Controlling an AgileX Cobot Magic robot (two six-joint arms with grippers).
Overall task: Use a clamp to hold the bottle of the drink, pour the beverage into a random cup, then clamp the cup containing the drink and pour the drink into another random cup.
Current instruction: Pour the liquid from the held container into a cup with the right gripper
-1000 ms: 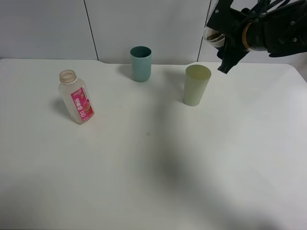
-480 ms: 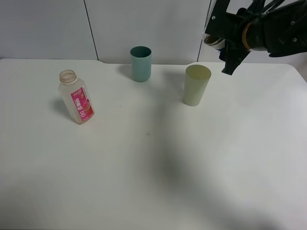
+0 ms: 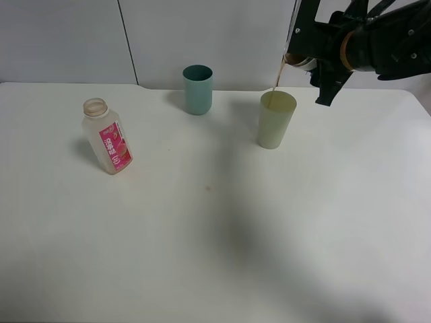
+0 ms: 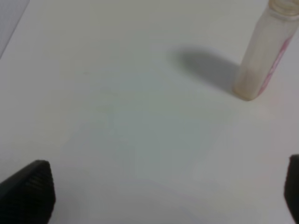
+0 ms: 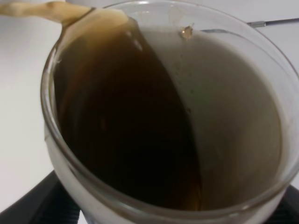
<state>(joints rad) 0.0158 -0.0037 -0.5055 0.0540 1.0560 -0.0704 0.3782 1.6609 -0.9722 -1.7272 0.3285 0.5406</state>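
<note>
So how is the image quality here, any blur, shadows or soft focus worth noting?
Exterior high view: sharp and evenly lit, with soft shadows on the table and behind the bottle. Left wrist view: soft overall, the bottle hazy, its shadow diffuse. Right wrist view: the cup fills the frame, its near rim blurred.

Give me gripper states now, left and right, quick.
Left gripper: open, holding nothing.
Right gripper: closed on the cup containing the drink, tipped and pouring the beverage into the pale green cup.
</note>
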